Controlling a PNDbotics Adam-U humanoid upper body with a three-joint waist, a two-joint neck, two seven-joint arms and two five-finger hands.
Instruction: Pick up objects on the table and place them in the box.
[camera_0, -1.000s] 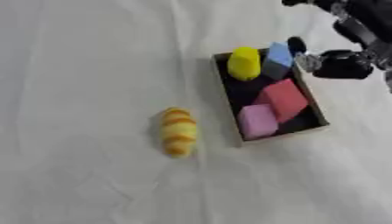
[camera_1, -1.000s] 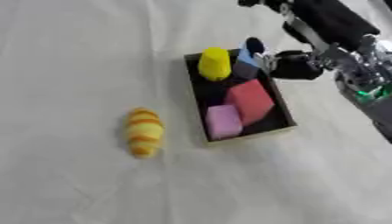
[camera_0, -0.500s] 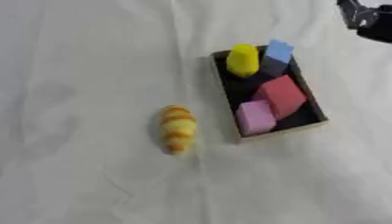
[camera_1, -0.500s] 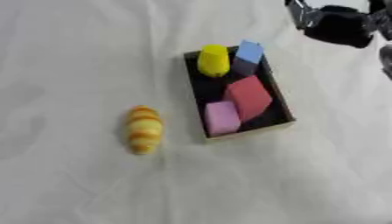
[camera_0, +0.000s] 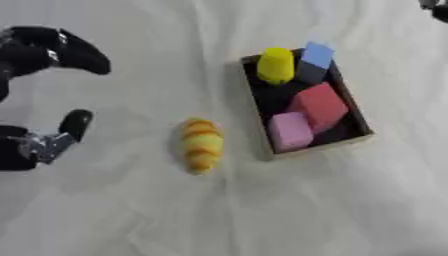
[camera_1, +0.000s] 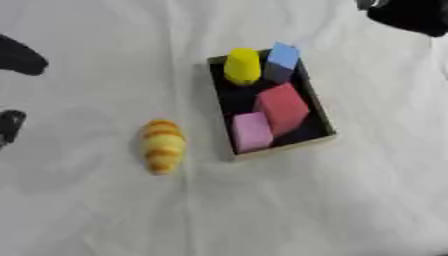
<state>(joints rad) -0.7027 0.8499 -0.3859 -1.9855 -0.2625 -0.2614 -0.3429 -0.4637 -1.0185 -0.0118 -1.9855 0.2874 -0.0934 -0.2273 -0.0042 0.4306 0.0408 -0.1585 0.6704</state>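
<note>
croissant-shaped toy (camera_0: 200, 145) alone lies outside the box (camera_0: 257, 107). left hand (camera_0: 44, 55), fingers spread and holding nothing, is near it; next it must grasp it. right hand's (camera_1: 411, 14) fingers can't be made out.

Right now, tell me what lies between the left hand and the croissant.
Only bare white cloth lies between the left hand and the croissant, clearest in the left eye view.

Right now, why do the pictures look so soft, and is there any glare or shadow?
Both eye views are blurred throughout; no glare. In the left eye view the striped yellow-orange object casts only a faint shadow on the white cloth, while the box interior stays dark.
</note>
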